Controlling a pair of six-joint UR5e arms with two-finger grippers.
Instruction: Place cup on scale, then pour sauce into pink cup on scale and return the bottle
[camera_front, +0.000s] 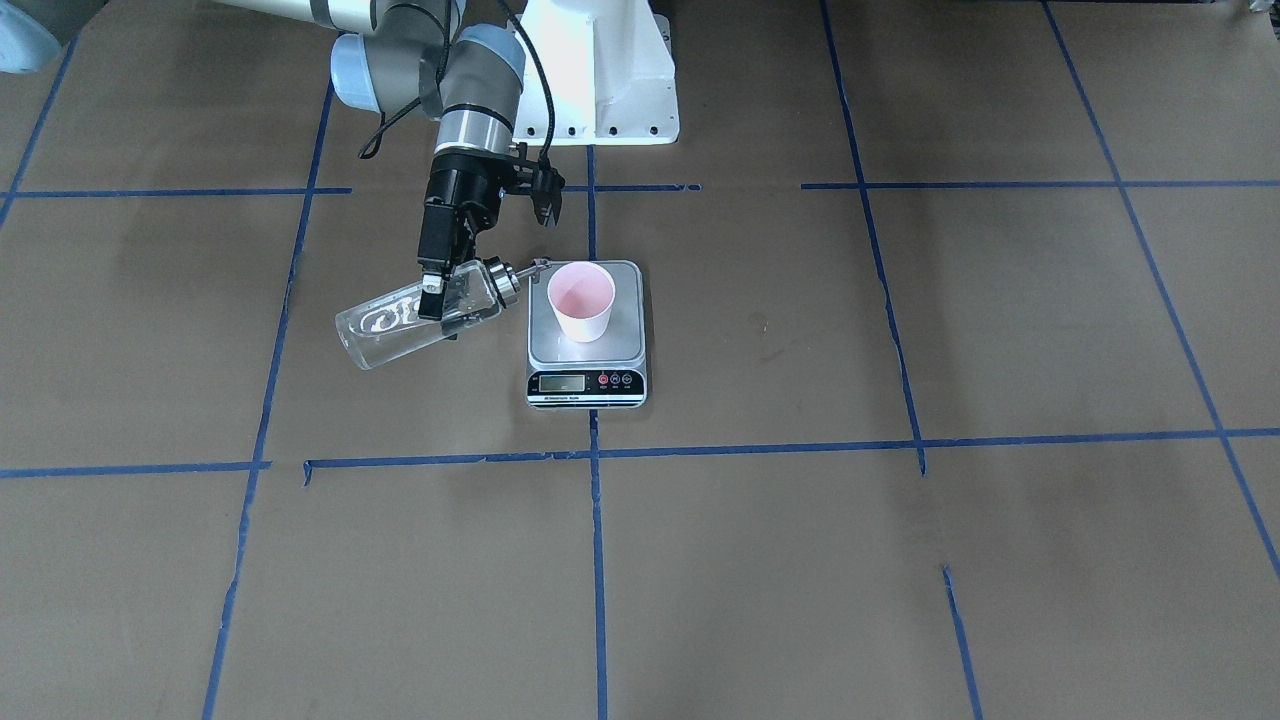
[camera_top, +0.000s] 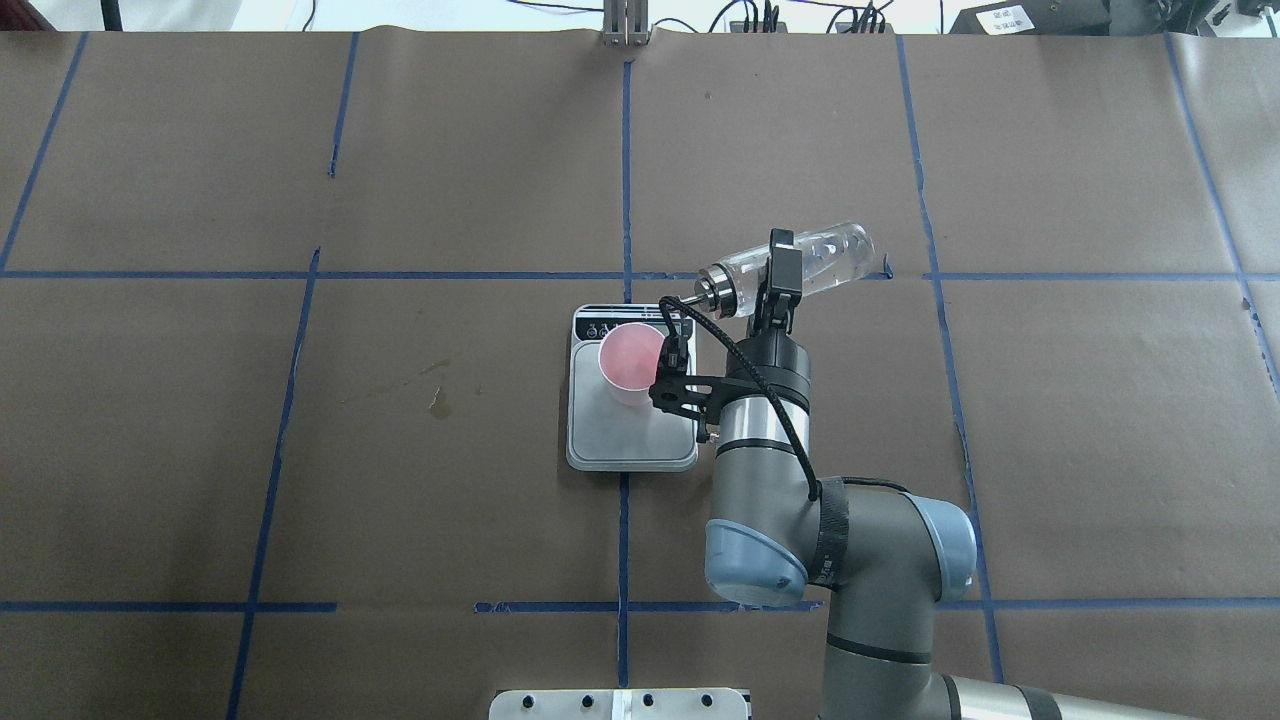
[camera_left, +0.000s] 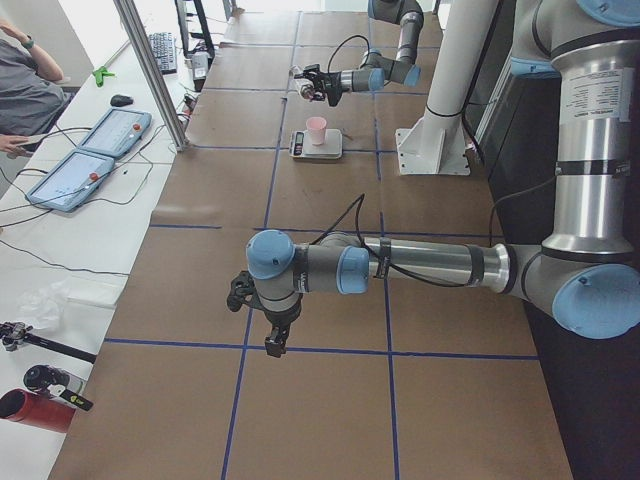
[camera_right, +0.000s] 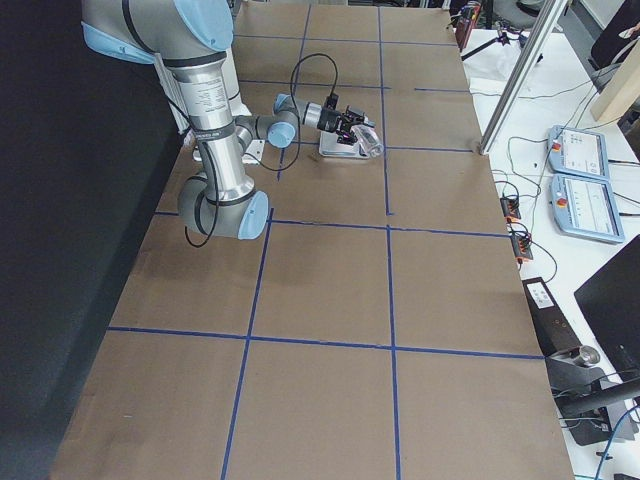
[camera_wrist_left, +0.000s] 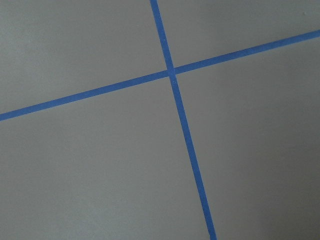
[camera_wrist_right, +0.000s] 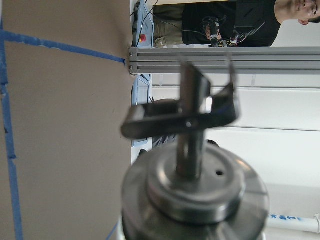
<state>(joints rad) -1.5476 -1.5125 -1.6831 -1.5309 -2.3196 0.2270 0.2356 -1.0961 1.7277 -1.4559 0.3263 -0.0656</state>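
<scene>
The pink cup (camera_front: 581, 298) stands upright on the scale (camera_front: 587, 352), on the half of the platform near the display. My right gripper (camera_front: 437, 300) is shut on the clear glass bottle (camera_front: 420, 320) around its middle. It holds the bottle nearly level beside the scale, with the silver pourer cap (camera_front: 503, 279) and spout pointing at the cup's rim. Clear sauce shows inside the glass. No stream is visible. From overhead the bottle (camera_top: 812, 260), cup (camera_top: 630, 362) and scale (camera_top: 630, 440) show. The cap fills the right wrist view (camera_wrist_right: 195, 185). My left gripper (camera_left: 270, 330) hangs over bare table far from the scale; I cannot tell its state.
The table is covered in brown paper with a grid of blue tape lines (camera_front: 595, 450). The robot's white base (camera_front: 600, 70) stands behind the scale. A small stain (camera_top: 438, 400) marks the paper beside the scale. Operators and tablets (camera_left: 95, 150) sit beyond the table's far edge.
</scene>
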